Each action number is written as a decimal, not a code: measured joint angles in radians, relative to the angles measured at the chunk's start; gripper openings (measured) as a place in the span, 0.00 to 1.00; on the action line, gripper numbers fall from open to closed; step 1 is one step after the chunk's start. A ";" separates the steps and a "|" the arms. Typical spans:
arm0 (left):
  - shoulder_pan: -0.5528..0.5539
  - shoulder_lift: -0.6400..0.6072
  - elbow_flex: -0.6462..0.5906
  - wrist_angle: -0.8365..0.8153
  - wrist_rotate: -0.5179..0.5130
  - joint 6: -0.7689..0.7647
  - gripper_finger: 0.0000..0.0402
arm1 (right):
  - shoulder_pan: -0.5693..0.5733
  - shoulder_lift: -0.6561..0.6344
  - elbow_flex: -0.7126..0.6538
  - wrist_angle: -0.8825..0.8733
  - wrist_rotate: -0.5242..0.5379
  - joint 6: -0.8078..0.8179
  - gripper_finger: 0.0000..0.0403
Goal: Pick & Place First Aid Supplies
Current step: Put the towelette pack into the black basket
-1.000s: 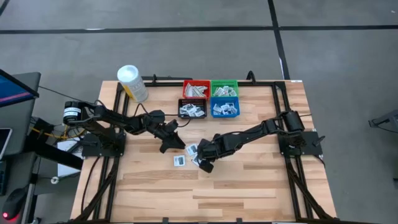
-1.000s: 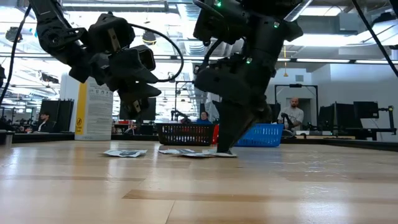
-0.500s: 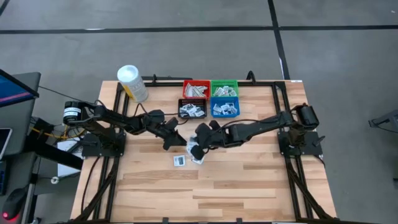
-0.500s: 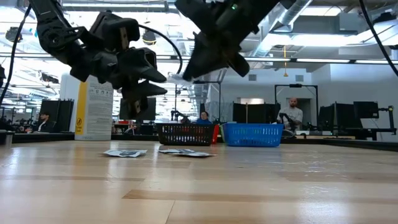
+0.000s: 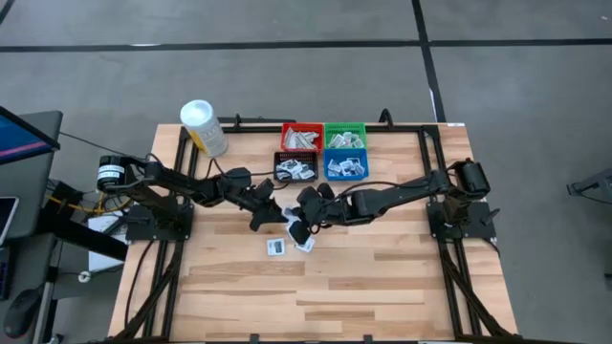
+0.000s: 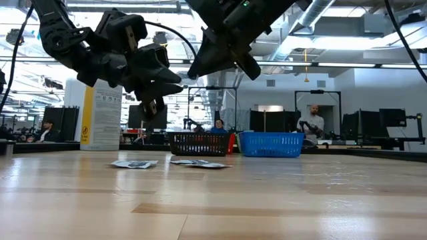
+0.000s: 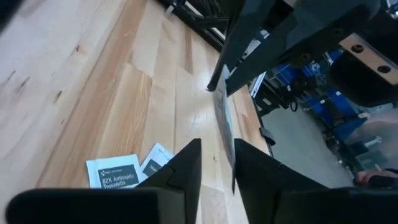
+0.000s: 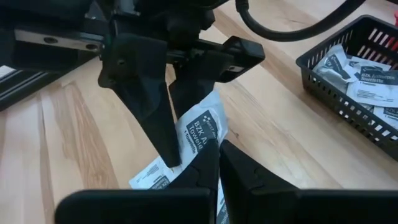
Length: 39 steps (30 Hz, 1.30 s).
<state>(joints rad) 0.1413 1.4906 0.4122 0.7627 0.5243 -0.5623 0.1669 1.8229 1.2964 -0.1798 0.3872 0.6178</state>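
One packet (image 8: 202, 132) pinched in right hand (image 8: 214, 163), aloft

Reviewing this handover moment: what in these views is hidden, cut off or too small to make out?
- High view: the packet in the right gripper is partly hidden by that gripper, and its print is unreadable.
- Left wrist view: the packet shows edge-on only, so its print is unreadable; whether the left gripper touches it is unclear.
- High view: contents of the red bin and green bin are too small to identify.
- Low view: loose packets on the table lie flat, so their count is unclear.
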 joint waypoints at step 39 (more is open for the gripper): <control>0.261 0.001 0.057 0.032 -0.229 0.077 0.05 | 0.006 -0.001 -0.011 -0.111 0.003 0.098 0.57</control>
<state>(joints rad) 0.4028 1.4914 0.4695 0.7942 0.2958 -0.4857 0.1725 1.8219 1.2856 -0.2907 0.3901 0.7159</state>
